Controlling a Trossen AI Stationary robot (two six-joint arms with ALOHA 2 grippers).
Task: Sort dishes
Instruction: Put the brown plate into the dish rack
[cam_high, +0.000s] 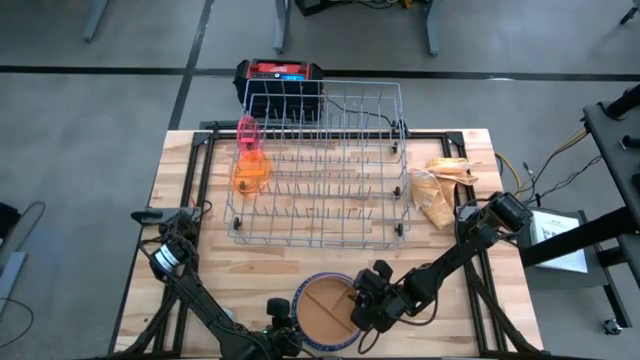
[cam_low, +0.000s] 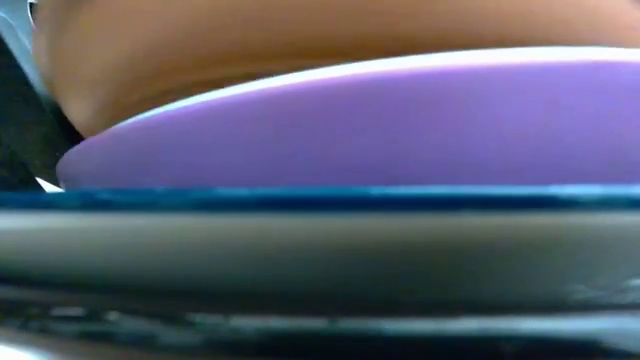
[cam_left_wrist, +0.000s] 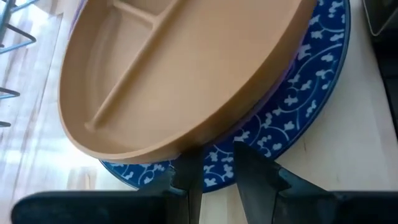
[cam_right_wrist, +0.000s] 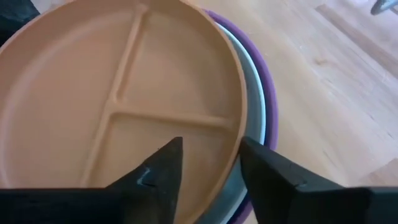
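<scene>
A stack of dishes lies at the table's near edge. The brown divided plate (cam_high: 322, 305) is on top and tilted, over a white plate (cam_right_wrist: 255, 112), a purple plate (cam_low: 380, 120) and a blue patterned plate (cam_left_wrist: 298, 81). My left gripper (cam_left_wrist: 212, 152) is at the stack's left near side, fingers a little apart at the brown rim. My right gripper (cam_right_wrist: 211, 146) is open at the stack's right side, with the brown rim between its fingers. A pink cup (cam_high: 246, 130) and an orange cup (cam_high: 250, 172) sit in the wire rack (cam_high: 320, 170). My left gripper's fingertips (cam_left_wrist: 186, 158) reach the lower edge of the brown plate's rim (cam_left_wrist: 208, 140), slanting down from the table's near left. I cannot tell whether they touch it. That side of the plate stands raised above the blue plate. My right gripper has one finger (cam_right_wrist: 165, 165) inside the brown plate and the other (cam_right_wrist: 264, 168) outside its rim (cam_right_wrist: 235, 155), slanting down from the table's right. A gap shows on the inner side. I cannot tell whether the outer finger touches the rim.
The wire rack fills the table's middle and far part. Crumpled brown paper (cam_high: 445, 185) lies to the right of it. A red and black device (cam_high: 280, 75) stands behind the rack. Cables and a white sheet (cam_high: 555, 235) lie off the table's right edge.
</scene>
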